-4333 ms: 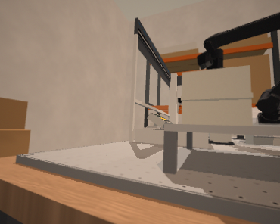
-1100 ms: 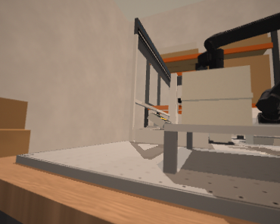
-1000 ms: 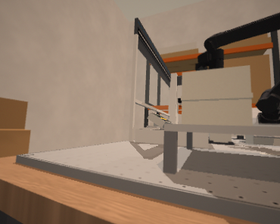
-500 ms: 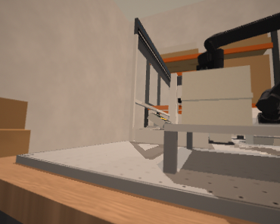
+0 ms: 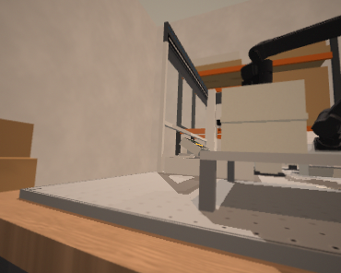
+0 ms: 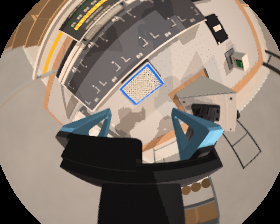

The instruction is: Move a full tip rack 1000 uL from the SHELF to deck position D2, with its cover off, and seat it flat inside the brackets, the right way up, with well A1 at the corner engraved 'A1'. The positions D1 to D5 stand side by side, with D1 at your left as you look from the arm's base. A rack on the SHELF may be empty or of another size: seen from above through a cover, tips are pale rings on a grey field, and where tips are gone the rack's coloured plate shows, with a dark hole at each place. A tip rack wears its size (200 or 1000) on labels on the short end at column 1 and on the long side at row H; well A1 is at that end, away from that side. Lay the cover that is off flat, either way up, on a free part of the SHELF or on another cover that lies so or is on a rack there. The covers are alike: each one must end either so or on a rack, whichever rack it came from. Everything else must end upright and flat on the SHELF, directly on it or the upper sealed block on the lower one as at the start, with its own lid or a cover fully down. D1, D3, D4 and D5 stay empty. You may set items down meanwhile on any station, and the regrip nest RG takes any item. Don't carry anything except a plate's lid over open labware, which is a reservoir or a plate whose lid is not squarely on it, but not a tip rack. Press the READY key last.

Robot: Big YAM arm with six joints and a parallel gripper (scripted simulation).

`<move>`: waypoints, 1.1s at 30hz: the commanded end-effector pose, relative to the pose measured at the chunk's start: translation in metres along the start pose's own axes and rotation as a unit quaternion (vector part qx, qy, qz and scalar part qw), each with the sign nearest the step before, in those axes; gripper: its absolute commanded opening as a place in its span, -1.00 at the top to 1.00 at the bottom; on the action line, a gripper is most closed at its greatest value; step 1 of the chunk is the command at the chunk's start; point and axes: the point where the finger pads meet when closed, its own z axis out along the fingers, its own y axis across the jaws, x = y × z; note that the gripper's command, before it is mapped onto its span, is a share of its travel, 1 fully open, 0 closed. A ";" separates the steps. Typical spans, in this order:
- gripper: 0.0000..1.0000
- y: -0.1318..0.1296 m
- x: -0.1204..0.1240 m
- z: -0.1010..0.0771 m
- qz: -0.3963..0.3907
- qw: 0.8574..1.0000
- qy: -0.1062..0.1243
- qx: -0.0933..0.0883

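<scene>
Hanging high over the deck in the wrist view, the pincer (image 6: 148, 129) is spreading its blue fingers wide and gripping nothing. Between them, near the frame's middle, a blue-rimmed tip rack (image 6: 143, 84) is showing pale rings. In the exterior view, two stacked beige blocks (image 5: 264, 116) are sitting on a grey shelf (image 5: 275, 157) at centre right, above the wooden bench (image 5: 58, 235).
</scene>
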 end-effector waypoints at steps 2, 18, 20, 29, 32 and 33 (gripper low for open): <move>-1.00 0.002 -0.002 -0.008 0.025 1.000 -0.007 -0.002; -1.00 0.002 -0.002 -0.008 0.023 1.000 -0.007 -0.002; -1.00 0.002 -0.002 -0.008 0.023 1.000 -0.007 -0.002; -1.00 0.002 -0.002 -0.008 0.023 1.000 -0.007 -0.002; -1.00 -0.003 0.002 -0.006 0.038 0.999 -0.008 -0.003; -1.00 -0.003 0.002 -0.006 0.049 0.999 -0.008 -0.003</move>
